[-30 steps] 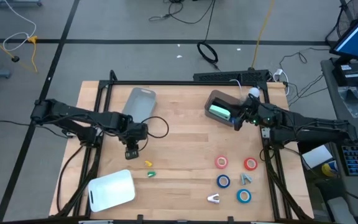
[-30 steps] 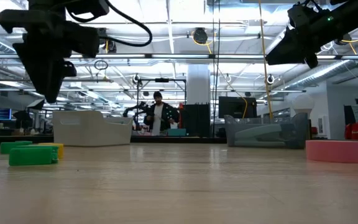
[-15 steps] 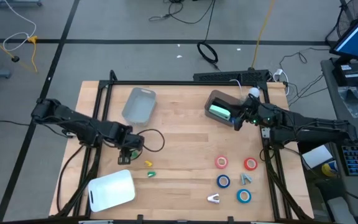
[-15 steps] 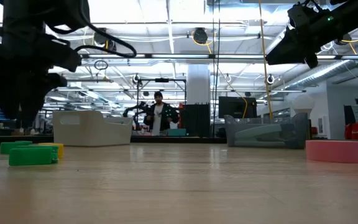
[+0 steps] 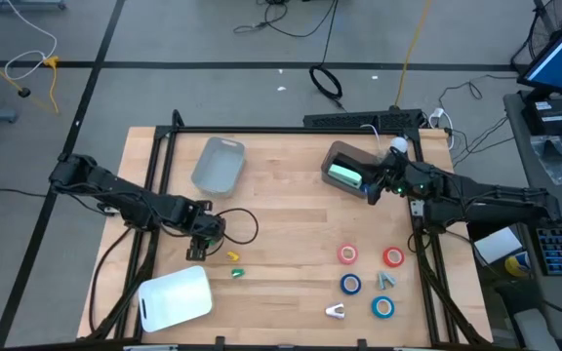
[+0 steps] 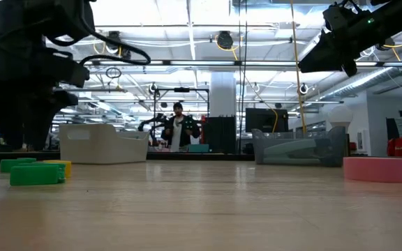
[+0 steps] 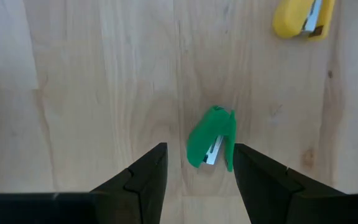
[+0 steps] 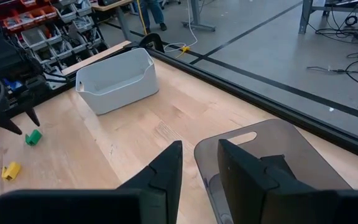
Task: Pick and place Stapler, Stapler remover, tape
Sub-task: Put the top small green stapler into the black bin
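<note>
Left claw [image 5: 200, 249] hangs low over the desk [image 5: 281, 234], just beside the yellow stapler [image 5: 232, 256] and close to the white bin [image 5: 176, 297]. In the left wrist view its fingers [image 7: 143, 180] stand apart with nothing between them. The green stapler [image 7: 212, 138] lies just ahead of the gap, its long axis running roughly in line with the fingers and tilted slightly off that line. It lies on its side. In the high view the green stapler [image 5: 238, 273] sits just beside the yellow stapler, on the side toward the grey bin [image 5: 219, 164].

Right claw [image 5: 370, 189] is held over the smoky clear bin [image 5: 344, 166], well apart from the yellow stapler. In the right wrist view its fingers [image 8: 164, 168] stand with a narrow gap, and nothing shows in it. Something green lies inside that bin; I cannot tell what it is.

4 rolls of tape lie well apart from the yellow stapler, toward the right arm: 2 red [image 5: 347, 254] [image 5: 392, 257] and 2 blue [image 5: 350, 284] [image 5: 383, 307]. All 4 lie flat with the hole facing up. A small metal piece [image 5: 336, 311] lies just beside the blue rolls, and another small grey piece [image 5: 386, 281] between the second red roll and the second blue roll; their heading cannot be made out.
</note>
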You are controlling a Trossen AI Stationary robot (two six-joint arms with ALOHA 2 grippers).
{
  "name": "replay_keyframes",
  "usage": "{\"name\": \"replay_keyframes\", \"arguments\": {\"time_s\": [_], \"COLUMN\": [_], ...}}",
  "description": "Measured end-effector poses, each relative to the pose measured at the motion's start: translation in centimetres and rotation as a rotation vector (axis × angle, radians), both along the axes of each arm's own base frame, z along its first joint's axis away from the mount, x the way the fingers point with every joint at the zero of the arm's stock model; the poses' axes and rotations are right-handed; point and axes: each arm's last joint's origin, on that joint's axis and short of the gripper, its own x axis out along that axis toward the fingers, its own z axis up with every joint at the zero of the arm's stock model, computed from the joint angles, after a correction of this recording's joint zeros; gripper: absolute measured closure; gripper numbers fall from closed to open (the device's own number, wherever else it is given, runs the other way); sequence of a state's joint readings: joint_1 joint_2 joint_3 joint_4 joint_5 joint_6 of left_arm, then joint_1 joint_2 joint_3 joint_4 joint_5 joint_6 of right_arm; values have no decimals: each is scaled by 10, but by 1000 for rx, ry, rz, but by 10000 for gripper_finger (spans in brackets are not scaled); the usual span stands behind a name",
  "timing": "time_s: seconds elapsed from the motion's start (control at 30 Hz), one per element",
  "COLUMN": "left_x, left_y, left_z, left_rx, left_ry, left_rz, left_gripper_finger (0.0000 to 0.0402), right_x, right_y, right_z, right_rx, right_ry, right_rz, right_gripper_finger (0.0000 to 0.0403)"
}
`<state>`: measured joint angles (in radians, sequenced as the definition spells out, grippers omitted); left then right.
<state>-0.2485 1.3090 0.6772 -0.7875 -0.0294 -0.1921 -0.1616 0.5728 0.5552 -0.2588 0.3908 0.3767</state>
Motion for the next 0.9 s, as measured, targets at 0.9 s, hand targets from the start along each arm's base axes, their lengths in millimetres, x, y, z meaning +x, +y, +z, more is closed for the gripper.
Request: {"name": "replay_keyframes", "arguments": {"time_s": [0.9], "left_x": [3], "left_y": [-2], "left_z": [-9], "left_rx": [-32], "left_ry": [-29], "left_rz": [-68], "left_gripper_finger": [220], "right_x": [0], "right_y": [0], "right_z": [0], "right_rx": [1], "right_ry": [-1], "right_rz": [-6], "right_gripper_finger": [310]}}
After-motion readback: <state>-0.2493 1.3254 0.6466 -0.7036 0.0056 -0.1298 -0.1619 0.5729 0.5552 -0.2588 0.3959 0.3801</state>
